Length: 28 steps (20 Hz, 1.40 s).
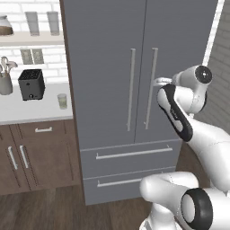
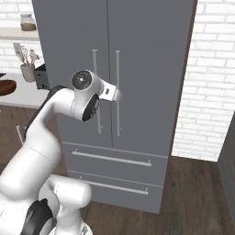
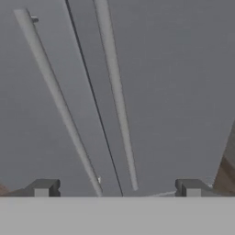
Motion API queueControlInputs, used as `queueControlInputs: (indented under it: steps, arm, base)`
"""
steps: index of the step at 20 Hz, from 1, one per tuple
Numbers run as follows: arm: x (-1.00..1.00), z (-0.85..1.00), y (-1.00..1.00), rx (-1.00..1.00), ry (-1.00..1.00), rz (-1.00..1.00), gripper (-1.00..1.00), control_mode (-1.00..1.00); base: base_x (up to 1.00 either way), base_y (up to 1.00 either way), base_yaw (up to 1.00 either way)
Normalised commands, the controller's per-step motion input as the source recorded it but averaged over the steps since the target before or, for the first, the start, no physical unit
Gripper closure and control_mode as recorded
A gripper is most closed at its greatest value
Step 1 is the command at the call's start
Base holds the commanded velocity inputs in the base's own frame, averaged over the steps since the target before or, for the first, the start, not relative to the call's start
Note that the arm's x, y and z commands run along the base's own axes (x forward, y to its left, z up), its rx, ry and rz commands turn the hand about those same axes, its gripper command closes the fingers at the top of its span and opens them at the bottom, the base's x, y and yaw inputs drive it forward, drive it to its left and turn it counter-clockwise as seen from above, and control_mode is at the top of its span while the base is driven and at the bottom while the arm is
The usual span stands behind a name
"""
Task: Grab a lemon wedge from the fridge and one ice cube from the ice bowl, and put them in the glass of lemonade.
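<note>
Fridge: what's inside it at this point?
Nothing inside can be seen: both doors of the fridge are shut, drawers too. The open gripper faces the handles, touching nothing.

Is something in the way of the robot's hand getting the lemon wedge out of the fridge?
Yes. Both fridge doors are shut. The open gripper faces the two handles, not yet holding either.

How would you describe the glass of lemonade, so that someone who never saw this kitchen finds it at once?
Start at the tall grey fridge and look to the white counter on its left. Right of the black toaster stands the glass of lemonade, alone near the fridge. It is short with pale yellow-green liquid, unlike the two taller grey glasses on the shelf above.
</note>
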Motion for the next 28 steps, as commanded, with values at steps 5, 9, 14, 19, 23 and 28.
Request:
queueControlInputs:
  steps: [5,9,14,19,23,28]
  arm:
    - [0.6,-0.47,0.0,-0.08,0.0,0.0,-1.0,-1.0]
    - [0.36,-0.33,0.0,0.0,-0.08,0.0,-1.0,-1.0]
    - [0.44,-0.17,0.0,0.0,-0.03,0.0,-1.0,-1.0]
    - [0.51,-0.12,-0.05,0.0,0.0,0.0,-1.0,-1.0]
    - [0.32,-0.07,-0.16,0.0,-0.01,0.0,-1.0,-1.0]
    - [0.36,-0.06,-0.14,0.0,-0.01,0.0,-1.0,-1.0]
  base:
    - [0.0,0.0,0.0]
    - [0.0,0.0,0.0]
    - [0.0,0.0,0.0]
    - [0.0,0.0,0.0]
    - [0.0,0.0,0.0]
    - [0.0,0.0,0.0]
